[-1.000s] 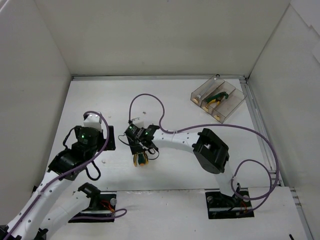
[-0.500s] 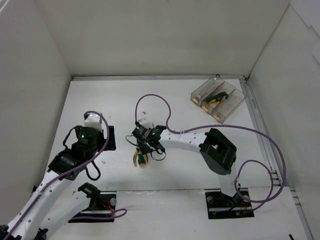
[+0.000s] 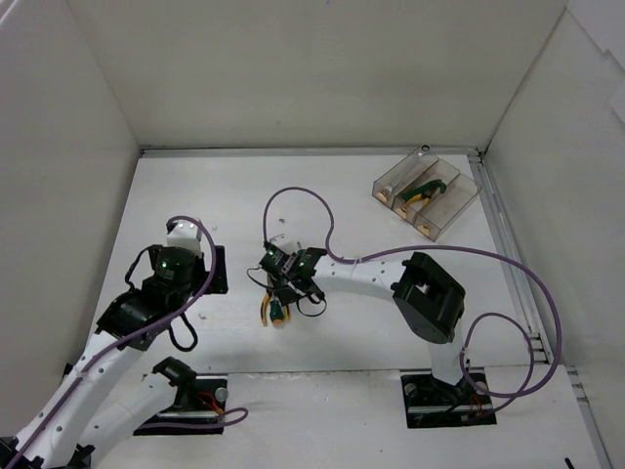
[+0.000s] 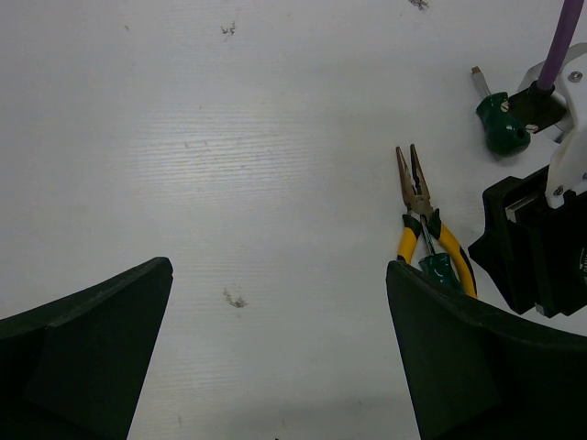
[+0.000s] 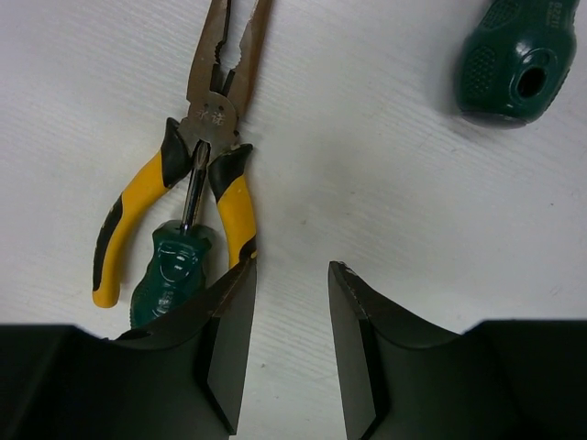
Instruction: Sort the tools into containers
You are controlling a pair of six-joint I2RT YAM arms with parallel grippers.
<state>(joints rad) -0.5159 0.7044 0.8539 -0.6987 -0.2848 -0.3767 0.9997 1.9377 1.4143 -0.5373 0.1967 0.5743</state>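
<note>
Nearest the arm bases, on the white table, the left gripper is hanging with its black fingers spread wide and nothing between them.

Just to its right, the right gripper is hovering low over the table. Its jaws are standing narrow, with only bare table showing in the gap. In the right wrist view, one finger is covering the end of a handle of the yellow-and-black-handled needle-nose pliers, which are lying flat with their tips pointing away. Whether they touch cannot be told.

A dark green-handled screwdriver is lying between the pliers' handles, its shaft reaching to the pivot. The mark stamped on that pivot is too small to read.

A little farther off, a stubby green screwdriver handle is lying apart from the pliers; its raised lettering is illegible.

Far off in the right corner, the clear brownish plastic tray is holding green-handled pliers in its middle lane.
</note>
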